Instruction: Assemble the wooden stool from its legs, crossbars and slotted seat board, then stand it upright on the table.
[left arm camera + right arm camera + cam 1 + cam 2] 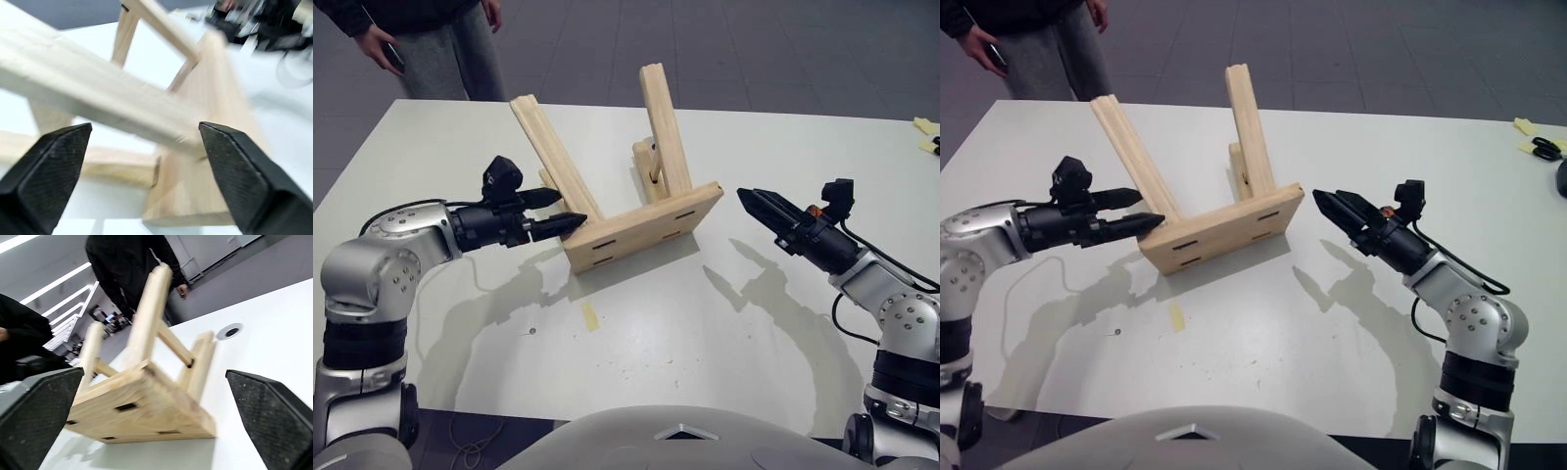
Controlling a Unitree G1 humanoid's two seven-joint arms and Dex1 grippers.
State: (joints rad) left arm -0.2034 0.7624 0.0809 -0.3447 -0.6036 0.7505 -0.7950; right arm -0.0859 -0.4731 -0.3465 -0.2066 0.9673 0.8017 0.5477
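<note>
Wooden stool (641,230) lies tipped between left tool (570,208) and right tool (746,199), both apart.

Head stereo pair: high, behind both arms, facing fwd & down over the white table (705,333). Both eyes share nearly the whole scene, w/ a slight sideways offset. L wrist cam: low, sighting out btwn left gripper (570,207) fingers (54,171), v. close to a stool (1219,230) leg (98,93). R wrist cam: near table level, looking btwn right gripper (1324,199) fingers (274,416) at the seat board (146,406), farther back. Stool shared by all four.
</note>
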